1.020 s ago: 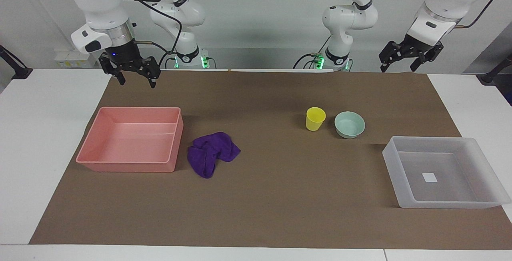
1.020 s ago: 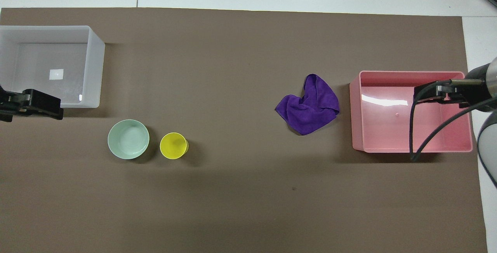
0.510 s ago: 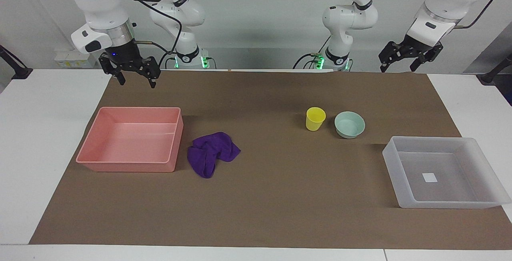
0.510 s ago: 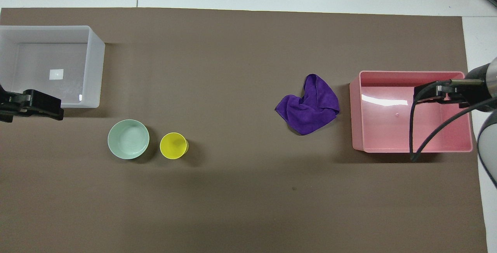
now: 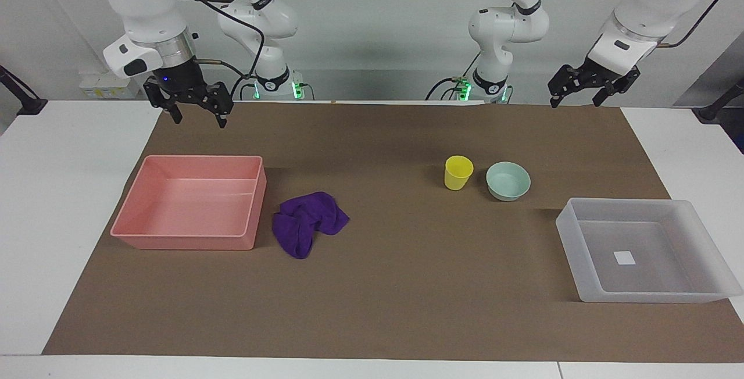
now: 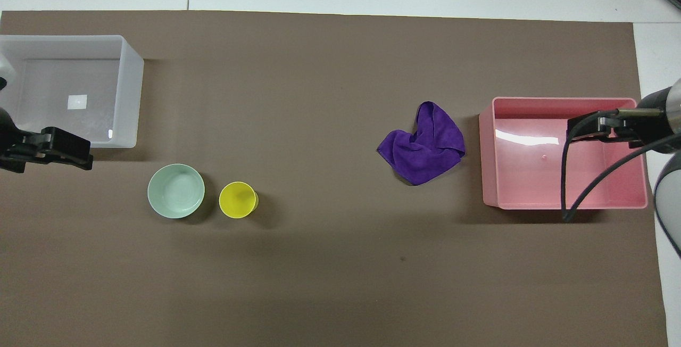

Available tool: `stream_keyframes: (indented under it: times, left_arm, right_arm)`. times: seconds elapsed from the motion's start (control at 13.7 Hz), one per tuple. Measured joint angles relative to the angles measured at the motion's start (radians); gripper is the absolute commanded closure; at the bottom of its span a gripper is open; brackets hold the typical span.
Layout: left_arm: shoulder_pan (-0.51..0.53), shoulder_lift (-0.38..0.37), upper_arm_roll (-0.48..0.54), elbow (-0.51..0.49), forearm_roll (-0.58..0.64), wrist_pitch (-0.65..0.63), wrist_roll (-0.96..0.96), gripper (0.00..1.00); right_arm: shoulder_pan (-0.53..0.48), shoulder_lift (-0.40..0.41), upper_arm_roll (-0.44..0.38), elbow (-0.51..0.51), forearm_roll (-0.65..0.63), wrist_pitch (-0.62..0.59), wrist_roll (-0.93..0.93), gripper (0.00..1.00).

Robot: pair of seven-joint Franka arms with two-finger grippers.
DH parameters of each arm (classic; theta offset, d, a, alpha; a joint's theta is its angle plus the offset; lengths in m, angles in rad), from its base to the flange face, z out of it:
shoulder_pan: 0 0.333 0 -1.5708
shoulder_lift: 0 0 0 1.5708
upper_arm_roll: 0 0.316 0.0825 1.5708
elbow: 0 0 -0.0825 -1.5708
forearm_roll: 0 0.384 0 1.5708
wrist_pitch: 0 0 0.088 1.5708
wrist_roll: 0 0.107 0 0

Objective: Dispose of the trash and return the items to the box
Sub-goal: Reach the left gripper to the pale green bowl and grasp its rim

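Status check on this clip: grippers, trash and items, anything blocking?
Left gripper and right gripper open, empty, raised. Purple rag beside pink bin; yellow cup, mint bowl outside translucent tray. Nothing blocking.

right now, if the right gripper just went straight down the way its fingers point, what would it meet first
Probably the pink bin's floor. The right gripper, open and empty, hangs over the inside of the pink bin. Depth is unclear, so it might clip the bin's near rim.

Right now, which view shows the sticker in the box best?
The overhead view: it looks straight down on the sticker on the box floor, square and unskewed. The facing view shows the same sticker slanted.
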Motion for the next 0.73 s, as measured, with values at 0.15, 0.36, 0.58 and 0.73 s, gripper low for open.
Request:
stream_keyframes:
  times: [0.15, 0.36, 0.58, 0.73]
  left_arm:
    - [0.0, 0.0, -0.001, -0.053, 0.0, 0.003, 0.0, 0.0]
    - [-0.001, -0.003, -0.006, -0.216, 0.0, 0.102, 0.0, 0.0]
    - [0.0, -0.02, -0.005, -0.462, 0.0, 0.394, 0.0, 0.0]
    - [0.0, -0.023, -0.005, -0.62, 0.0, 0.606, 0.0, 0.0]
  right_arm:
    - [0.0, 0.0, 0.0, 0.0, 0.0, 0.0, 0.0, 0.0]
    - [0.0, 0.0, 0.0, 0.0, 0.0, 0.0, 0.0, 0.0]
    - [-0.003, 0.0, -0.001, 0.0, 0.0, -0.004, 0.0, 0.0]
    - [-0.009, 0.0, -0.001, 0.0, 0.0, -0.004, 0.0, 0.0]
